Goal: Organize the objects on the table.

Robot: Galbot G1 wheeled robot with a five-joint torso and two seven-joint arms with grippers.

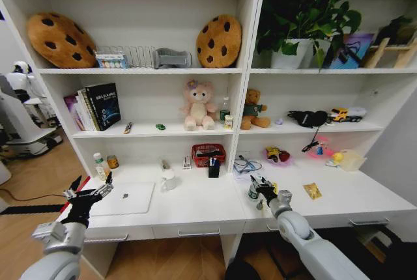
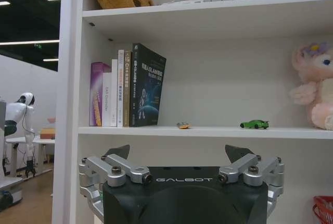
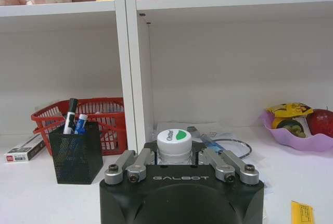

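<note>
We are clamping the right gripper (image 3: pixel 175 157) on the white-capped bottle (image 3: pixel 174 143); the left gripper (image 1: pixel 91 189), jaws wide, is hovering at the silver laptop's (image 1: pixel 127 199) nine o'clock.

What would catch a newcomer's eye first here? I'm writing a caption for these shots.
Probably the right gripper closed around a white-capped bottle on the white desk, right of centre. Next, the left gripper, open, hovering at the desk's left end beside the silver laptop. Above, two cookie-shaped cushions flank the top shelf.
</note>
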